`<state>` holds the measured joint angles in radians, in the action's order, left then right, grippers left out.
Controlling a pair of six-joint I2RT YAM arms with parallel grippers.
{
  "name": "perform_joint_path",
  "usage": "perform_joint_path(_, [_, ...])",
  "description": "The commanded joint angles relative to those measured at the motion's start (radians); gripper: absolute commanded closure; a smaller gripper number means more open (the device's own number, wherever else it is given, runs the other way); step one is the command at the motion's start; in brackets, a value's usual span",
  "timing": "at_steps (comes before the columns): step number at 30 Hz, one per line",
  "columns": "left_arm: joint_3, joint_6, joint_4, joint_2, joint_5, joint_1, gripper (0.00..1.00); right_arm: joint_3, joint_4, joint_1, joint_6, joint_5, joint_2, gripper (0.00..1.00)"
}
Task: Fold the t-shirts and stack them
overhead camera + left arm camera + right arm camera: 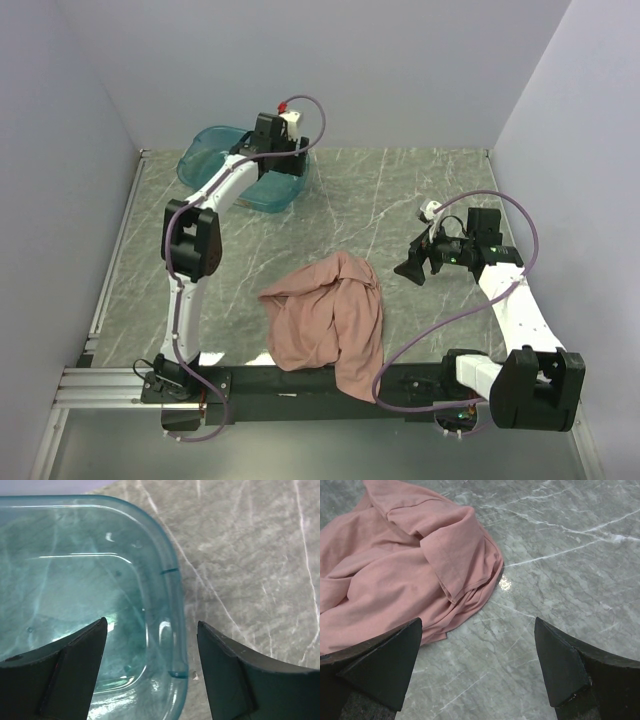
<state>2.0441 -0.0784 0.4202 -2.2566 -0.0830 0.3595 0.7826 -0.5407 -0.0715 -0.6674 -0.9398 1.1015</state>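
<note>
A dusty-pink t-shirt (328, 322) lies crumpled near the table's front edge, one part hanging over it. No print shows. It fills the upper left of the right wrist view (405, 565). My right gripper (415, 268) is open and empty, well above the table to the right of the shirt; in its own view (477, 672) only marble lies between the fingers. My left gripper (268, 135) is open and empty at the far left, over the teal bin; in its own view (150, 670) the fingers straddle the bin's rim.
The translucent teal plastic bin (205, 150) stands at the far left of the grey marble table (380, 200), and shows in the left wrist view (75, 580). Walls close the back and both sides. A metal rail (110, 385) runs along the front edge.
</note>
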Motion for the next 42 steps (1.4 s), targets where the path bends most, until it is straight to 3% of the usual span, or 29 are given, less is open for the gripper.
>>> perform_joint_path(1, [0.022,0.034,-0.032,-0.021,-0.041,0.027,0.22,0.023,0.001,0.006,-0.009,-0.008,0.000,0.01])
perform_joint_path(13, [0.059,0.068,-0.026,-0.118,0.080,0.062,0.36,0.024,-0.004,0.007,-0.012,-0.013,-0.003,0.01])
perform_joint_path(16, [0.048,0.143,-0.021,-0.123,0.081,0.073,0.47,0.023,-0.005,0.007,-0.014,-0.011,-0.008,0.01])
perform_joint_path(17, [0.032,0.161,-0.021,-0.112,0.080,0.078,0.56,0.023,-0.005,0.007,-0.015,-0.011,-0.009,0.01])
perform_joint_path(18, [0.019,0.175,-0.023,-0.104,0.110,0.081,0.60,0.024,-0.007,0.007,-0.015,-0.011,-0.011,0.01])
perform_joint_path(20, [-0.042,0.222,-0.040,-0.063,0.140,0.091,0.71,0.024,-0.007,0.006,-0.018,-0.013,-0.011,0.01])
perform_joint_path(23, [-0.171,0.258,-0.070,0.024,0.161,0.095,0.78,0.026,-0.010,0.007,-0.020,-0.014,-0.012,0.01])
perform_joint_path(31, [-0.692,0.440,-0.146,0.372,0.151,0.059,0.87,0.026,-0.012,0.007,-0.021,-0.027,-0.019,0.01])
perform_joint_path(38, [-0.996,0.638,-0.155,0.583,0.219,0.013,0.83,0.024,-0.018,0.015,-0.024,-0.037,-0.019,0.01])
perform_joint_path(42, [-1.091,0.638,-0.247,0.646,0.227,-0.037,0.69,0.027,-0.021,0.021,-0.024,-0.039,-0.019,0.01])
